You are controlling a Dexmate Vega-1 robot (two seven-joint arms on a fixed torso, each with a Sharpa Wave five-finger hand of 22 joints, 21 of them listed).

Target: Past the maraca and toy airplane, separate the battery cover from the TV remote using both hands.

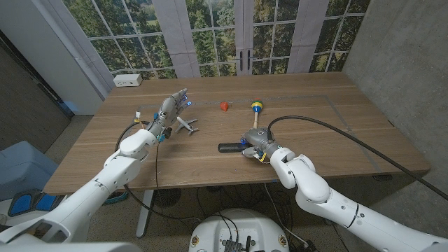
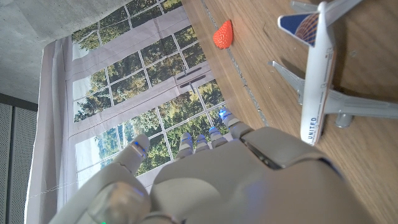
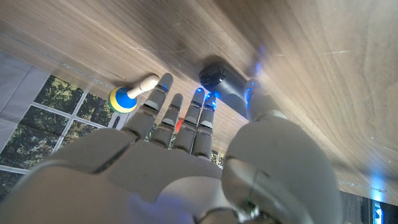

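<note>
You've got a small red strawberry [image 1: 224,106] on the tabletop [image 1: 336,133], far side, roughly mid-width; it's red-orange in the left wrist view too [image 2: 224,34], lying on the wood near a seam in the boards. Far left corner: white power strip [image 1: 128,80]. Behind the tabletop you see a big gridded window [image 1: 210,35] w/ green trees outside & pale curtains [image 1: 171,35]. Right side: grey concrete wall [image 1: 406,63]. Left of the tabletop, low down: a blue seat [image 1: 21,164].
</note>
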